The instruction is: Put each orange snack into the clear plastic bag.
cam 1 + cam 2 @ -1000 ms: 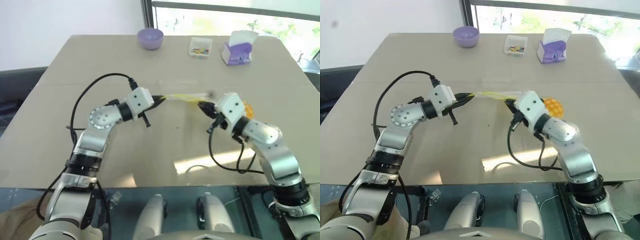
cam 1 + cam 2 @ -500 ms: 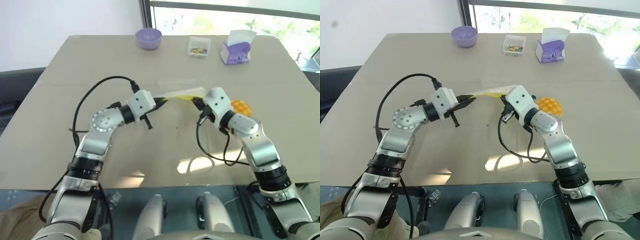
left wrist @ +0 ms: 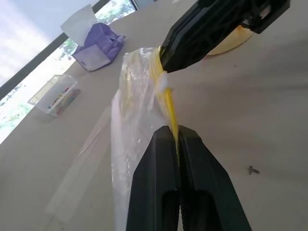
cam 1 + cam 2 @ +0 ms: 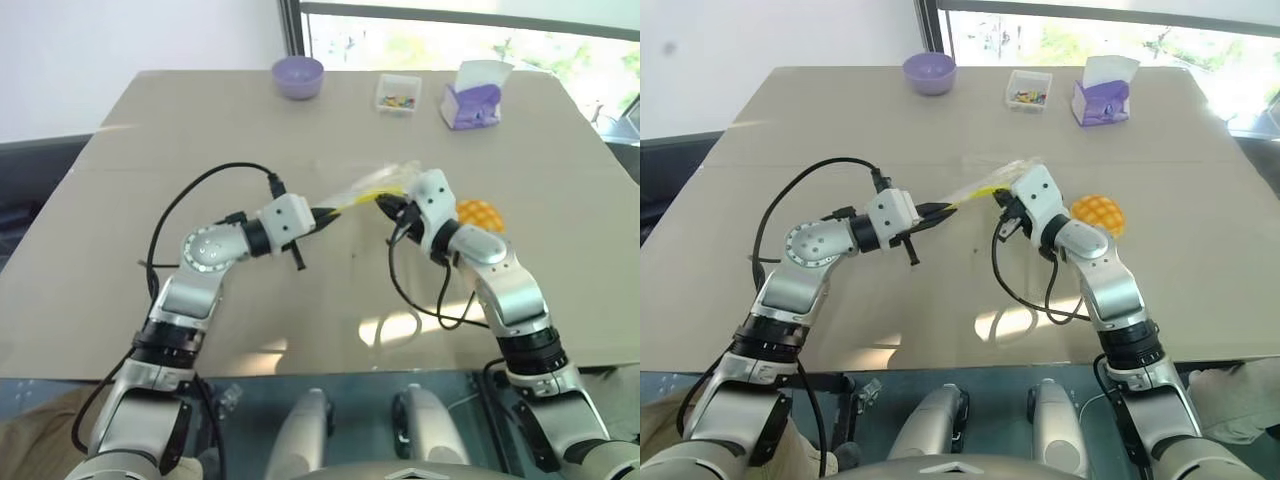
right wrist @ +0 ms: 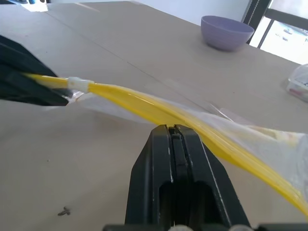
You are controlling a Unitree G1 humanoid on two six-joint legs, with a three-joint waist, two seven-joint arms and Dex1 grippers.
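The clear plastic bag (image 4: 372, 184) hangs stretched above the table from my left gripper, held by its yellow zip strip (image 5: 144, 103). My left gripper (image 4: 330, 212) is shut on one end of the strip, as the left wrist view shows (image 3: 174, 132). The right gripper (image 4: 386, 205) is shut but empty, its tips against the strip, and the crinkly film bunches up above it. The orange snack (image 4: 1098, 211), domed with a grid top, lies on the table just right of the right gripper and outside the bag.
At the table's far edge stand a purple bowl (image 4: 299, 75), a small clear box of colourful bits (image 4: 398, 93) and a purple tissue box (image 4: 475, 100). Black cables loop from both wrists over the tabletop (image 4: 120, 210).
The right gripper has moved left toward the left gripper and rolled. The bag's strip between them is shorter and the film now bunches upward. The left grip has held.
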